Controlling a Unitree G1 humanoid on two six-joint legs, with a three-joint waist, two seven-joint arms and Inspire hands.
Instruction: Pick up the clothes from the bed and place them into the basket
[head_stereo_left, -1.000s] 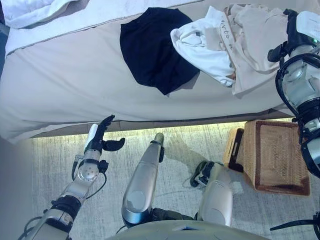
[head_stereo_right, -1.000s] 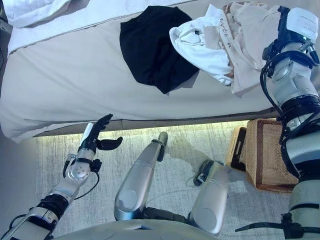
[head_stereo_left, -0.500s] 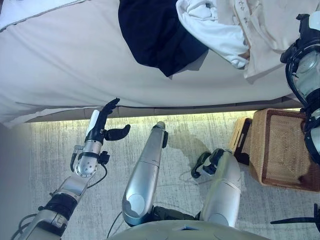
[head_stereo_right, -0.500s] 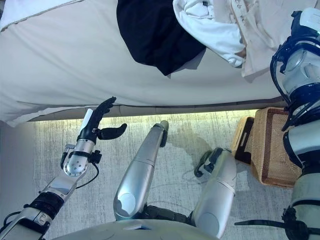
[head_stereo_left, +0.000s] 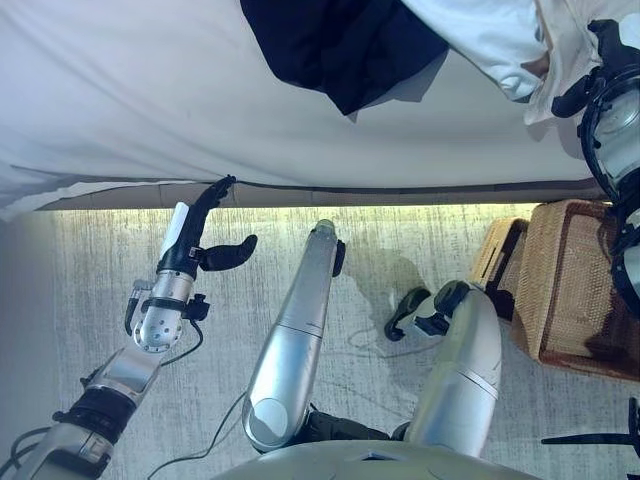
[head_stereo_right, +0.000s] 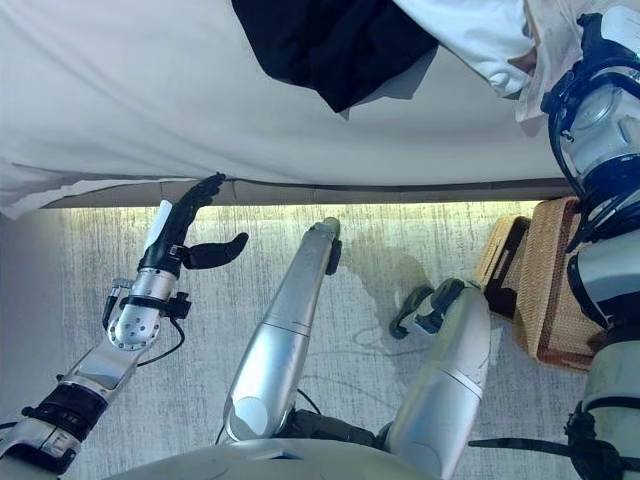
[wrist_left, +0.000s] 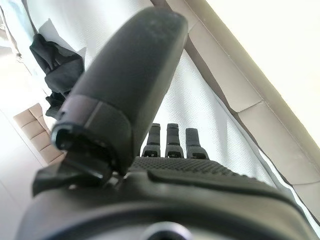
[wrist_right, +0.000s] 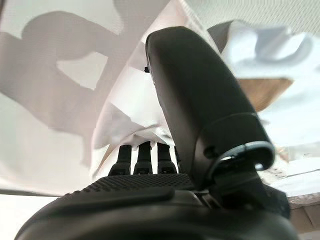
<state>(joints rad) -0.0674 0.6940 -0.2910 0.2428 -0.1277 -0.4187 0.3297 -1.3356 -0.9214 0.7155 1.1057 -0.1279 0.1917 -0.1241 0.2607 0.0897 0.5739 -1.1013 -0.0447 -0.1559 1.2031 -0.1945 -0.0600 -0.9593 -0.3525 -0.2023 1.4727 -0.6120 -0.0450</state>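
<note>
On the bed (head_stereo_left: 150, 100) lie a black garment (head_stereo_left: 340, 40), a white garment (head_stereo_left: 480, 30) and, at the right edge, a beige garment (head_stereo_left: 560, 40). My left hand (head_stereo_left: 195, 245) hovers over the floor just before the bed's front edge, open, fingers (wrist_left: 170, 140) straight and thumb spread, holding nothing. My right hand (wrist_right: 150, 195) is up at the bed's right end by the beige garment, its straight fingers (wrist_right: 145, 157) pointing into pale cloth (wrist_right: 125, 125) without curling round it. A wicker basket (head_stereo_left: 580, 290) stands on the floor at the right, below that arm.
A grey carpet (head_stereo_left: 90, 280) runs along the front of the bed. A dark-and-tan box (head_stereo_left: 497, 270) leans against the basket's left side. The black garment (wrist_left: 55, 65) shows far off in the left wrist view.
The whole picture has shifted, so the camera has moved: the clothes now sit at the top edge. My left hand keeps about the same place, my right hand has come down, and both stay open.
</note>
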